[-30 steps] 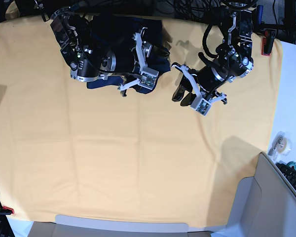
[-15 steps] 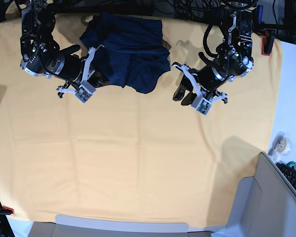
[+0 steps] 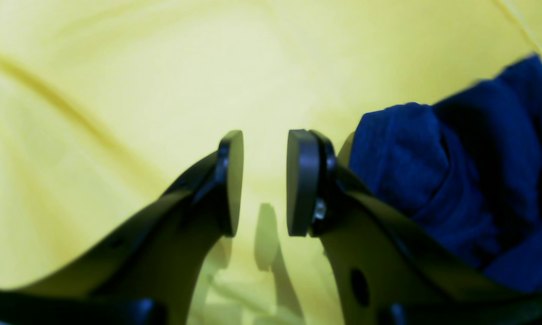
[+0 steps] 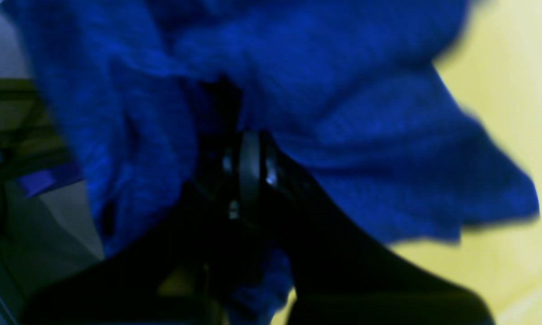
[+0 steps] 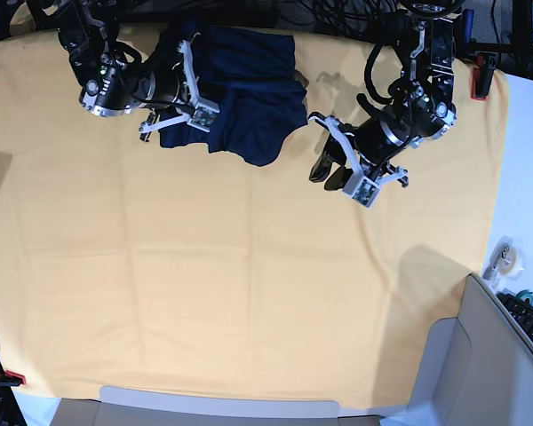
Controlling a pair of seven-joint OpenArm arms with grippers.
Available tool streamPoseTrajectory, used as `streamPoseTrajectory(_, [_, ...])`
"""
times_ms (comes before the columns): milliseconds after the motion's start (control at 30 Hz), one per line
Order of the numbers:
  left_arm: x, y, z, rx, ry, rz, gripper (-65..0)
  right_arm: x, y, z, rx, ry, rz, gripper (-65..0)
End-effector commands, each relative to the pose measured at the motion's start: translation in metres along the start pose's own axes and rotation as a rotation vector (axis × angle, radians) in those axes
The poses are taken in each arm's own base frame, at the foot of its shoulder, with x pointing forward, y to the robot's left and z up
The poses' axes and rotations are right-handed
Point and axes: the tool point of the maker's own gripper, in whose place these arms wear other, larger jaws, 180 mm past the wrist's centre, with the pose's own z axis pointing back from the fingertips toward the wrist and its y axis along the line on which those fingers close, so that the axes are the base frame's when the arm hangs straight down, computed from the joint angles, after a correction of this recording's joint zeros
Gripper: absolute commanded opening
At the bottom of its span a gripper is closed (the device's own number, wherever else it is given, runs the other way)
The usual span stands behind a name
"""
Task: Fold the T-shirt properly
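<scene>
- So, nearest thing first: the big stretch of yellow cloth (image 5: 249, 293) in front of me is bare. All the action is at the far edge.
- My left claw (image 3: 265, 183) hangs over that cloth, jaws part open with a clear gap, nothing between the pads and nothing touching them. It sits just beside the shirt's right edge, not on it. No change there over the last second, it's just parked.
- What did change is my right arm. A second ago it was sprawled over the middle of the shirt with the claw spread, half a second ago it had swung out to the side off the fabric, and now it's back in at the shirt's left part.
- My right claw (image 5: 192, 108) has snapped closed in that time. In the wrist view the two pads are pressed together with navy knit bunched all around them, so I reckon I've pinched a fold of the shirt (image 5: 244, 98), though it's dark and blurry in there and I can't see how much fabric is caught.
- That shirt is bunched up in a crumpled heap at the far side of the cloth, nowhere near flat.
- My read: folding proper hasn't begun. This looks like the first real grab, and the heap probably needs pulling out and spreading before any fold makes sense. If I've only nipped one thin layer it may slip.
</scene>
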Motion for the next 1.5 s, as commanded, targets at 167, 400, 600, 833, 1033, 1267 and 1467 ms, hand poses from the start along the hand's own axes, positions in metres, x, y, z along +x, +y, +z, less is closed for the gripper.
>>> streamPoseTrajectory(167, [0.014,0.000,0.002,-0.003,-0.049,-0.013,-48.6,0.012,0.024,-0.006,0.076,0.000,0.116,-65.0])
streamPoseTrajectory(400, [0.015,0.002,0.003,0.002,-0.053,-0.012,-48.6,0.004,-0.021,0.013,-0.056,-0.016,0.015,-65.0])
streamPoseTrajectory(600, [0.011,0.000,0.004,-0.004,-0.032,-0.022,-51.8,0.000,-0.067,0.040,-0.205,-0.074,-0.115,-65.0])
streamPoseTrajectory(833, [-0.008,-0.031,0.002,-0.097,0.124,-0.144,-52.8,-0.009,-0.101,0.064,-0.329,-0.138,-0.267,-65.0])
streamPoseTrajectory(1033, [0.001,-0.082,0.007,-0.238,0.147,-0.349,-53.3,-0.027,-0.096,0.054,-0.302,-0.110,-0.329,-65.0])
streamPoseTrajectory(1267, [-0.014,-0.147,0.005,-0.453,0.192,-0.583,-64.9,-0.039,-0.078,0.030,-0.217,-0.066,-0.356,-65.0])
streamPoseTrajectory(1467, [-0.024,-0.172,0.009,-0.541,0.208,-0.675,-64.9,-0.035,-0.079,0.020,-0.195,-0.082,-0.391,-65.0])
